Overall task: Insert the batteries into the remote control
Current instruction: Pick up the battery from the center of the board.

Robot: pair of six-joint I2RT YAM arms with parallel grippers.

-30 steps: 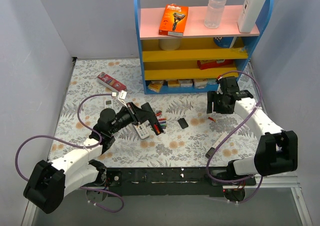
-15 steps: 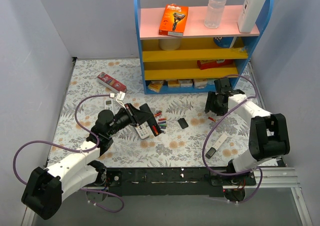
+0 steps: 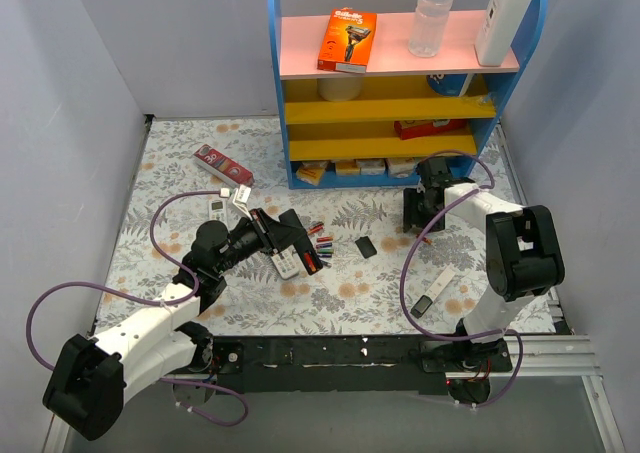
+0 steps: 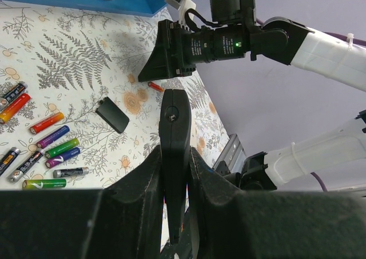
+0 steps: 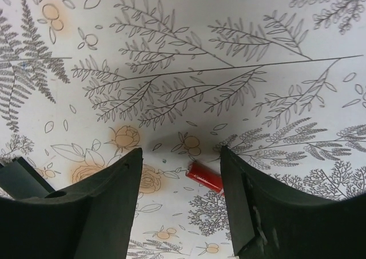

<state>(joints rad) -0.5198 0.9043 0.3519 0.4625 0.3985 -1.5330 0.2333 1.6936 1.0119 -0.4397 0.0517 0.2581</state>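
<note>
One seems loaded: left tool (image 4: 174, 156) clamps the remote (image 4: 174, 119), right tool (image 5: 178, 156) gapes over a red battery (image 5: 206, 177); other batteries (image 4: 51, 147) lie loose.

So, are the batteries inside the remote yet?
Not all yet. Done: a dark cover lies loose, maybe the remote's. In hand: the left gripper clamps a slim black thing, probably the remote; the right gripper hangs open over a red battery. To do: the other batteries lie scattered, only one loaded that I can see.

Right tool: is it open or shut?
Open: the right tool has its fingers apart, the red battery lying between them.
</note>
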